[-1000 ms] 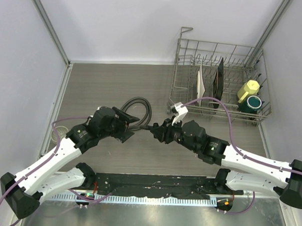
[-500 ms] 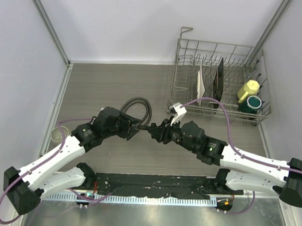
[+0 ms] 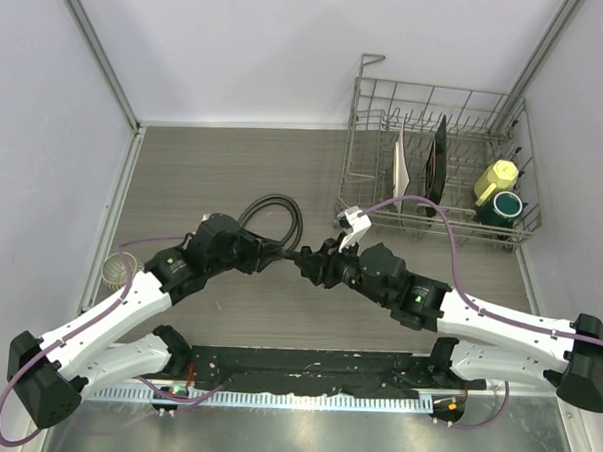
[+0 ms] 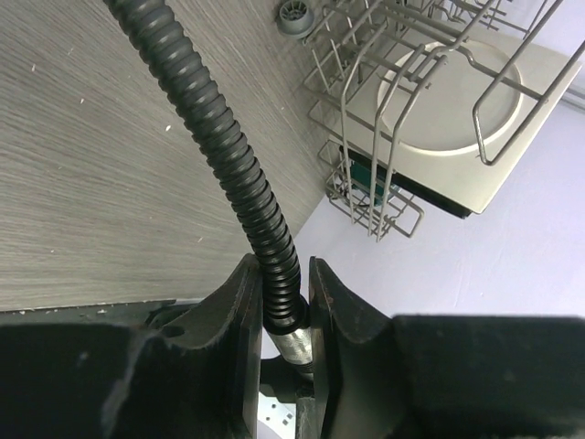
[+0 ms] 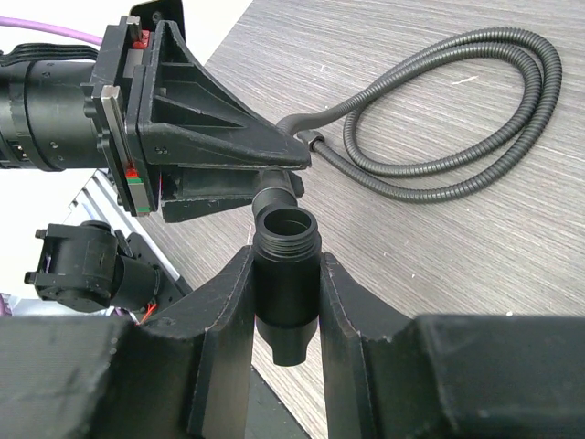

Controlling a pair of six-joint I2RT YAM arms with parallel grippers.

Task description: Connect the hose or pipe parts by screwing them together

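The black ribbed hose (image 3: 280, 203) lies in a loop on the table behind both grippers. My left gripper (image 4: 277, 279) is shut on the hose (image 4: 212, 123) just above its silver end connector (image 4: 294, 346). My right gripper (image 5: 285, 261) is shut on the small black nozzle fitting (image 5: 285, 285), threaded mouth up. From above, the left gripper (image 3: 271, 253) and right gripper (image 3: 307, 265) meet tip to tip at mid-table. The joint between connector and fitting is hidden by the fingers.
A wire dish rack (image 3: 378, 121) stands at the back right with plates, a yellow cup (image 3: 496, 179) and a green cup (image 3: 507, 205). In the left wrist view the rack (image 4: 361, 197) is close beyond the hose. A small round object (image 3: 112, 270) lies by the left wall.
My left gripper has moved right toward the right gripper and closed on the hose end. The right arm has shifted slightly left, still holding the fitting.
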